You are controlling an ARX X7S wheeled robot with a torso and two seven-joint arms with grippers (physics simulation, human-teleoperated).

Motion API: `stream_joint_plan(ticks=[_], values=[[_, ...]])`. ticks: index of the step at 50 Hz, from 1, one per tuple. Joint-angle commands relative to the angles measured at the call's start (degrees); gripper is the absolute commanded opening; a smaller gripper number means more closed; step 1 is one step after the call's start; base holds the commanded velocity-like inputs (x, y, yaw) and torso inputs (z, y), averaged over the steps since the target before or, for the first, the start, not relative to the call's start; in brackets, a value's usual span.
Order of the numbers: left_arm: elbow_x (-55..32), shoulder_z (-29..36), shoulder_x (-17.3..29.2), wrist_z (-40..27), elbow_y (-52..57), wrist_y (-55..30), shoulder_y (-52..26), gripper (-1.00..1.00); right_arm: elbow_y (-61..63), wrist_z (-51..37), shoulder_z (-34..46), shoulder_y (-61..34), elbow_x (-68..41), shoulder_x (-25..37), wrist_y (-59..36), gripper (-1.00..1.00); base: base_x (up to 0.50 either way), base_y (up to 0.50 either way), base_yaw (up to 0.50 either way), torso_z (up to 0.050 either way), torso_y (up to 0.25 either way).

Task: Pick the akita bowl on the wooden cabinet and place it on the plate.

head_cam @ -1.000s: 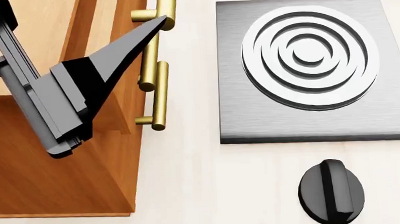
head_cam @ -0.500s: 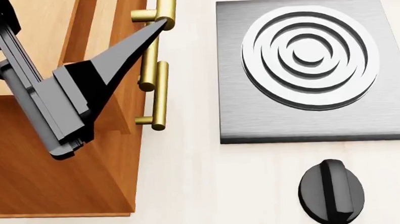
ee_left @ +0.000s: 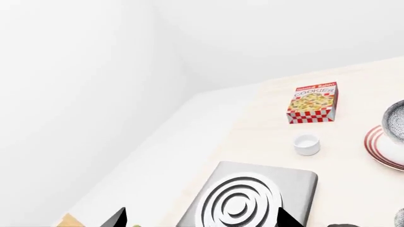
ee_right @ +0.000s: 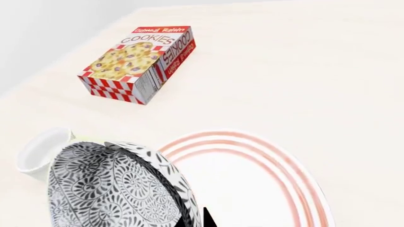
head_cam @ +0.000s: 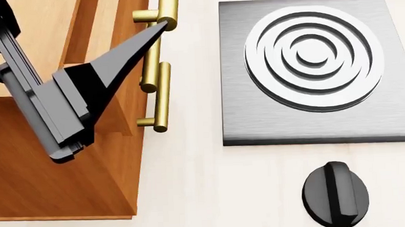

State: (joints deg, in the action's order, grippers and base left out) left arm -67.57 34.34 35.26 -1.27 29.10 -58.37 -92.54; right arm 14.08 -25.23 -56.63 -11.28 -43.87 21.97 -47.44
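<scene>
Nothing much has moved since a moment ago; my left claw (head_cam: 159, 27) sits by the big orange-brown wooden cabinet (head_cam: 47, 161), open, holding nothing. I cannot see my right claw's tips. At its 10 o'clock, the black-and-white patterned bowl (ee_right: 117, 187) tilts, overlapping the white red-ringed plate (ee_right: 265, 184); let go crooked, it could tip.

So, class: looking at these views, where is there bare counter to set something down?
Free: the pale counter between the cookie box and the plate, and the strip between the wooden cabinet and the burner plate. Crowded: where the patterned bowl meets the white cup.
</scene>
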Motion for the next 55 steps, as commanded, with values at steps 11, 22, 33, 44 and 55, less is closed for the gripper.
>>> stream_joint_plan(ticks=[11, 22, 33, 44, 55], values=[[0.4, 0.4, 0.3, 0.1, 0.0, 0.6, 0.7, 1.00, -2.6, 0.6, 0.7, -0.5, 1.5, -0.2, 1.9, -1.00, 0.00, 0.00, 0.00, 0.000, 0.000], [1.0, 0.9, 0.1, 0.2, -0.1, 1.1, 1.3, 1.00, -3.4, 0.9, 0.8, -0.8, 1.4, -0.3, 2.3, -1.00, 0.00, 0.00, 0.00, 0.000, 0.000], [1.7, 1.4, 0.3, 0.5, -0.2, 1.8, 2.2, 1.00, -3.9, 0.8, 1.1, -0.9, 1.7, -0.5, 2.8, -1.00, 0.00, 0.00, 0.00, 0.000, 0.001], [2.2, 1.7, 0.5, 1.0, -0.7, 2.3, 2.4, 1.00, -5.1, 0.9, 1.3, -1.5, 1.8, -0.8, 3.3, -1.00, 0.00, 0.00, 0.00, 0.000, 0.000], [2.6, 1.7, 0.7, 1.2, -0.9, 3.1, 3.3, 1.00, -6.5, 1.1, 1.0, -1.8, 2.0, -0.8, 4.0, -1.00, 0.00, 0.00, 0.00, 0.001, 0.000]])
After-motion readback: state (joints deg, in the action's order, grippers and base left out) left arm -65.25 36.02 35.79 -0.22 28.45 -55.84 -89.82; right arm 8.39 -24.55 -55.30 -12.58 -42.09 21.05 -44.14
